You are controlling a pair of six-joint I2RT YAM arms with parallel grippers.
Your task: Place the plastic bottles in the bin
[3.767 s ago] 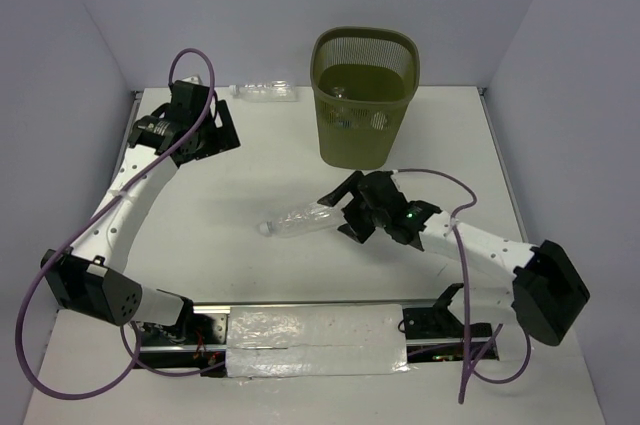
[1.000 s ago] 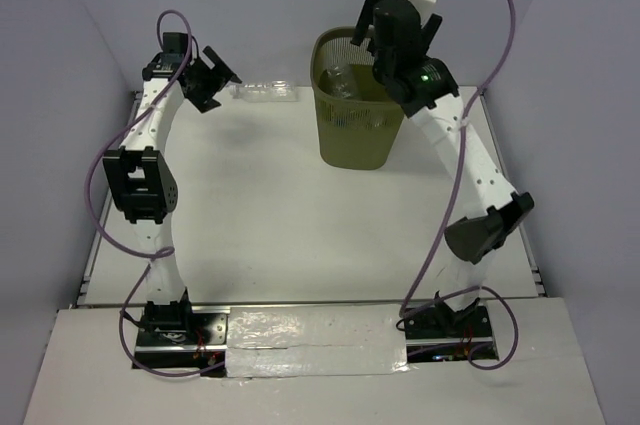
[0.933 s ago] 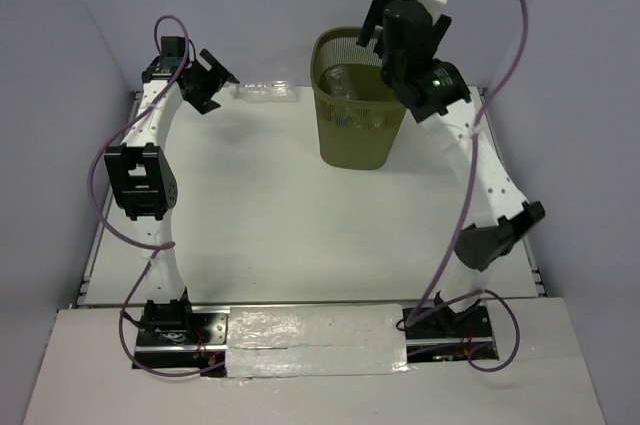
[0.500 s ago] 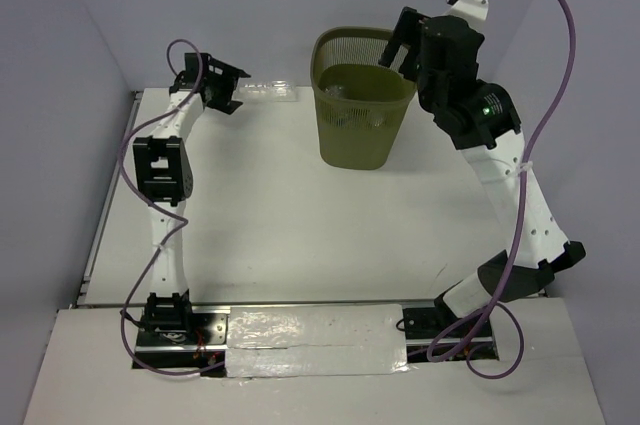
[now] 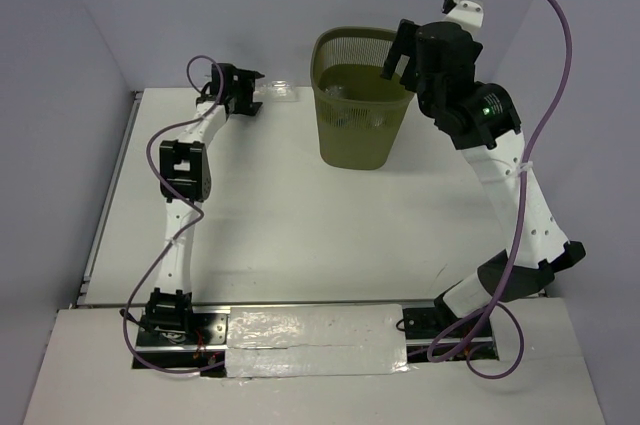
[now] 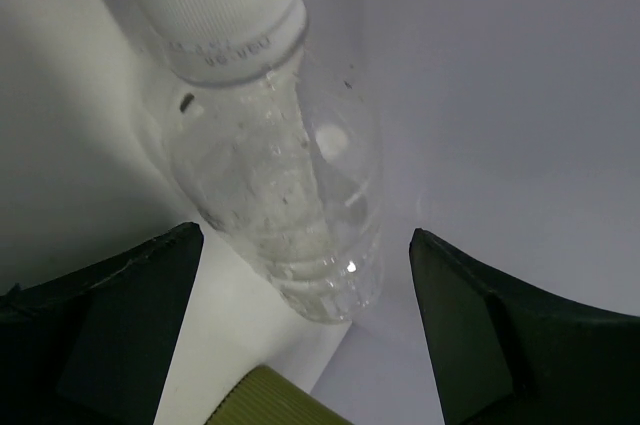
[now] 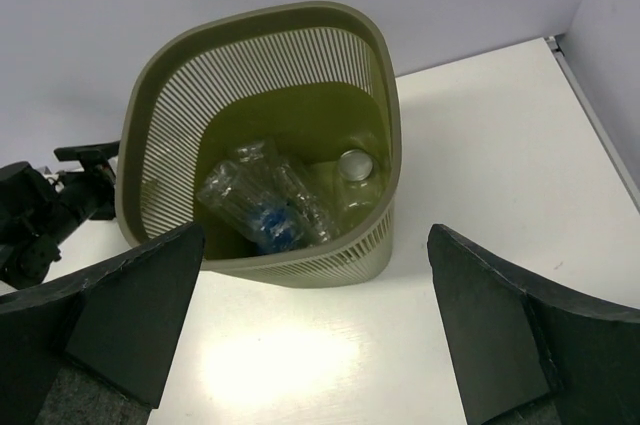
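Note:
The olive-green mesh bin (image 5: 363, 135) stands at the back middle of the table. In the right wrist view it (image 7: 150, 105) holds a clear bottle with a blue label (image 7: 262, 213) and another with a pale cap (image 7: 352, 165). My right gripper (image 5: 396, 53) hovers above the bin's right rim, open and empty (image 7: 315, 235). One clear bottle (image 5: 277, 90) lies against the back wall, left of the bin. My left gripper (image 5: 245, 95) is right at its cap end, open (image 6: 302, 235), with the bottle body (image 6: 290, 195) and white cap (image 6: 215, 5) just ahead of its fingers.
The back wall runs right behind the lying bottle and the bin. A strip of the bin's lower side shows at the bottom of the left wrist view. My left gripper (image 7: 45, 215) shows at the left edge of the right wrist view.
My right gripper carried a bottle from the table to the bin, opened, and now hovers empty. My left gripper moved right along the back wall to the lying bottle.

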